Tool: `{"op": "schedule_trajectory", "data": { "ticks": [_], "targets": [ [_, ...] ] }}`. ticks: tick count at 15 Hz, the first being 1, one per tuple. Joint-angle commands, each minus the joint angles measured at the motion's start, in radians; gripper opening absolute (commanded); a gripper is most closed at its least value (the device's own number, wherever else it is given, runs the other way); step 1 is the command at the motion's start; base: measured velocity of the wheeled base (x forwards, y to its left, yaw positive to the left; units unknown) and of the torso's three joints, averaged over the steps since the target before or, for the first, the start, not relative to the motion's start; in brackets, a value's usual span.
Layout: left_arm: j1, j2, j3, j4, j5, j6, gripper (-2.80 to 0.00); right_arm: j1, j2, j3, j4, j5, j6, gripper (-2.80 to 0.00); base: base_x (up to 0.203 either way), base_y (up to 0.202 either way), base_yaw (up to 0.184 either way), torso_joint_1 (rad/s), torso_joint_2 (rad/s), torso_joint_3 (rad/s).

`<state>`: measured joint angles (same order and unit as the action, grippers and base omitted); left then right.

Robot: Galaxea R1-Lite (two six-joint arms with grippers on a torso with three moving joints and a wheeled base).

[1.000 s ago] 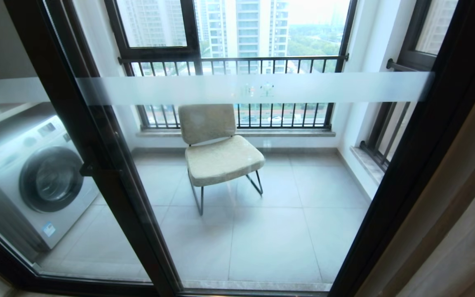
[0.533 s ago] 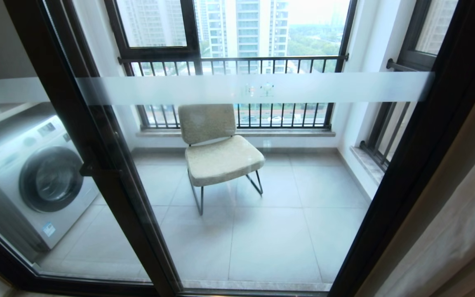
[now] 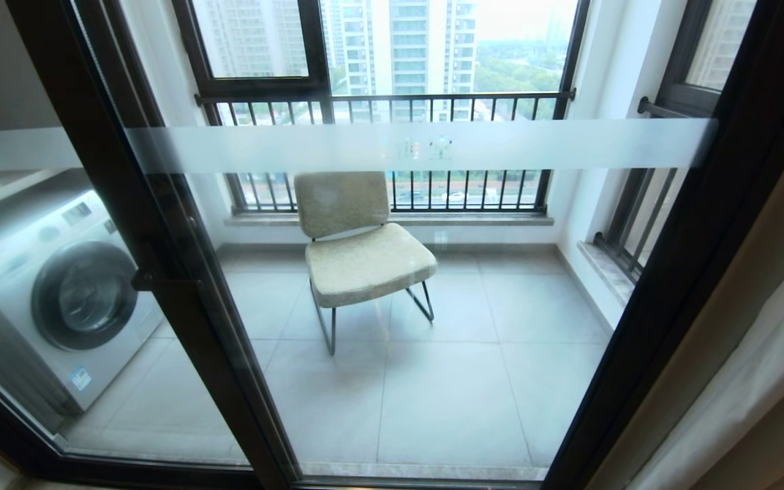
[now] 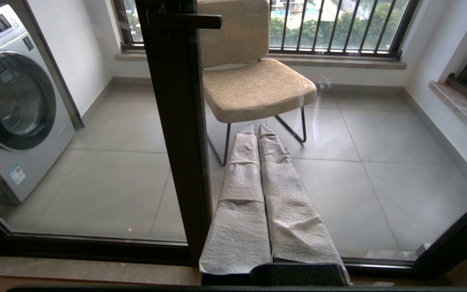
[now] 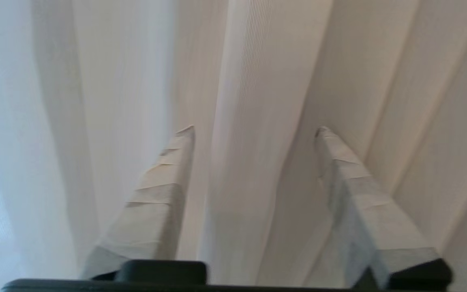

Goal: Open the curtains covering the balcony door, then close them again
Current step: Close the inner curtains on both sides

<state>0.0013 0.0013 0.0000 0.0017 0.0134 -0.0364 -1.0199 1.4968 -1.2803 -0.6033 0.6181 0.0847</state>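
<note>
The curtains (image 3: 766, 381) are cut off at the head view's right edge, both claws unseen there.

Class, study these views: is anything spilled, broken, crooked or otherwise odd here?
Nothing stands out. The chair stands upright behind the balcony door, the washing machine is shut, and the curtains hang in even folds.

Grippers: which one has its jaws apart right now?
The right gripper: its fingers stand spread on either side of a curtain fold. The left gripper has its fingers pressed together, pointing at the balcony door.
</note>
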Motion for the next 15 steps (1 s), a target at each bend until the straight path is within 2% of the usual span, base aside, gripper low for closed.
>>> {"op": "schedule_trajectory", "data": {
  "ticks": [1,6,10,15],
  "targets": [
    [0.000,0.000,0.000,0.000,0.000,0.000,-2.80,-0.025,-0.098,0.097,-0.019,0.001,-0.002,0.00,0.000,0.000,0.000,0.000,0.00,0.000],
    [0.000,0.000,0.000,0.000,0.000,0.000,-2.80,-0.105,-0.350,0.385,-0.098,-0.024,0.000,0.00,0.000,0.000,0.000,0.000,0.00,0.000],
    [0.000,0.000,0.000,0.000,0.000,0.000,-2.80,-0.116,-0.492,0.569,-0.153,-0.082,0.057,0.00,0.000,0.000,0.000,0.000,0.00,0.000],
    [0.000,0.000,0.000,0.000,0.000,0.000,-2.80,-0.116,-0.568,0.778,-0.344,-0.156,0.074,0.00,0.000,0.000,0.000,0.000,0.00,0.000]
  ]
}}
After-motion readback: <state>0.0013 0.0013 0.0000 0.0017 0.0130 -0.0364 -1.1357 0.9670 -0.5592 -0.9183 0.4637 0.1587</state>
